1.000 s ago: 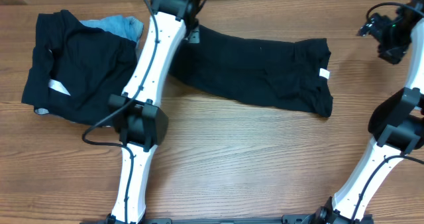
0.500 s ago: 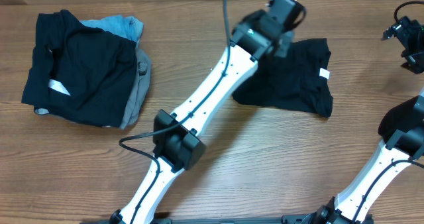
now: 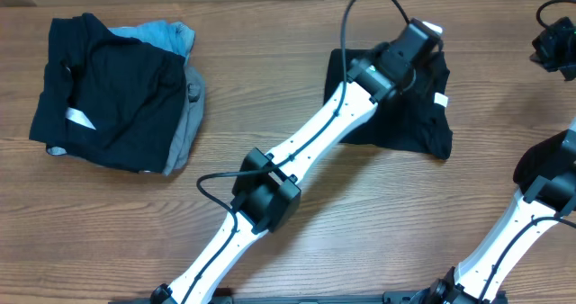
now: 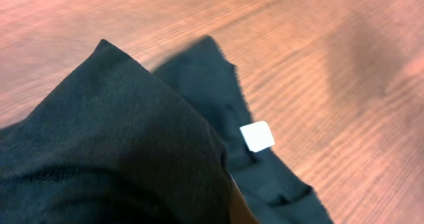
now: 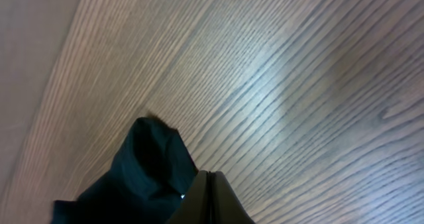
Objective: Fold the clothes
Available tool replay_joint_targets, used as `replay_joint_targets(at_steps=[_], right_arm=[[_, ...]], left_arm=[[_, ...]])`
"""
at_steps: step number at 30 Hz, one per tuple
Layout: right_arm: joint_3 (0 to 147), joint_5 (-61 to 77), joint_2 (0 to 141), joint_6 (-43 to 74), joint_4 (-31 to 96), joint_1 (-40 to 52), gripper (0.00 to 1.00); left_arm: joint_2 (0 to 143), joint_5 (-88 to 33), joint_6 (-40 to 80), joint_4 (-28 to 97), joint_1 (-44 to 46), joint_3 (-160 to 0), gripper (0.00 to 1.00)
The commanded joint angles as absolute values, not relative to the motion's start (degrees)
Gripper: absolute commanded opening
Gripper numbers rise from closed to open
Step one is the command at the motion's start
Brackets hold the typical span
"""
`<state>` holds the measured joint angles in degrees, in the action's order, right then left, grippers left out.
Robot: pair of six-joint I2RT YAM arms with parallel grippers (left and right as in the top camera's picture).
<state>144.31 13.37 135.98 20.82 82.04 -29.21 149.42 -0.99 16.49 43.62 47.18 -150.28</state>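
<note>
The clothes, a black T-shirt (image 3: 405, 115), lie doubled over at the table's back right, with the white neck tag (image 3: 440, 100) near the right edge. My left gripper (image 3: 421, 36) hovers over the shirt's far edge, shut on a fold of the black fabric. In the left wrist view that fabric (image 4: 119, 151) drapes over and hides the jaws, and the tag (image 4: 257, 136) lies just beyond it. My right gripper (image 3: 553, 48) is off the shirt at the far right. Its fingers (image 5: 199, 201) are pressed together with nothing between them, and the shirt (image 5: 142, 164) lies to their left.
At the back left sits a pile of other garments: a black one with a slanted white strip label (image 3: 90, 88), a light-blue one (image 3: 166, 34) and a grey one (image 3: 184, 115). My left arm (image 3: 306, 147) stretches diagonally across the wooden table (image 3: 378, 223).
My left gripper has swept from the back centre to the right, carrying the shirt's left end over its right half. The right gripper's jaws have closed.
</note>
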Motion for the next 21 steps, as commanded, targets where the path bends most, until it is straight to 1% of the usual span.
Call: replay_joint_targets(at_steps=[1, 4, 5, 6, 8, 9, 13, 17, 18, 19, 20, 21], right_arm=[[146.34, 14.83, 135.0, 21.12, 81.65, -29.32, 0.04], [146.34, 16.64, 135.0, 21.06, 81.73, -29.34, 0.04], [146.34, 16.64, 135.0, 21.06, 81.8, -29.34, 0.04], [146.34, 16.67, 135.0, 21.06, 82.0, -29.34, 0.04], [146.36, 16.64, 134.69, 21.02, 82.83, -29.78, 0.04], [146.39, 16.64, 134.1, 20.82, 82.87, -30.61, 0.04], [146.39, 16.64, 131.39, 19.73, 82.67, -33.58, 0.04], [146.39, 18.15, 129.54, 17.47, 83.35, -34.57, 0.04], [146.39, 20.08, 129.54, 15.73, 83.59, -34.46, 0.04], [146.32, 22.46, 129.54, 14.15, 83.94, -34.13, 0.04], [146.06, 26.96, 129.56, 11.11, 84.38, -33.32, 0.04], [145.77, 29.91, 129.56, 8.69, 84.71, -32.6, 0.04]], left_arm=[[150.65, -1.76, 17.26, 41.23, 51.51, -151.5, 0.04], [150.65, 0.34, 17.15, 39.48, 53.08, -151.5, 0.04], [150.65, 1.13, 17.15, 38.52, 53.32, -151.5, 0.19], [150.65, 2.15, 17.15, 37.41, 53.39, -151.48, 1.0], [150.63, 7.88, 17.15, 36.1, 53.23, -151.63, 1.0], [150.23, 8.51, 17.19, 36.29, 52.49, -151.74, 1.0], [146.06, 7.9, 18.24, 39.72, 49.69, -151.87, 1.0], [141.29, 7.66, 18.24, 41.12, 46.02, -151.87, 1.0], [140.79, 7.64, 18.24, 41.45, 45.04, -151.87, 0.9], [140.75, 7.38, 18.24, 42.09, 43.86, -151.87, 0.74], [140.88, 3.99, 18.28, 43.81, 41.15, -151.85, 0.5], [141.43, -1.15, 18.46, 45.04, 39.05, -151.76, 0.22]])
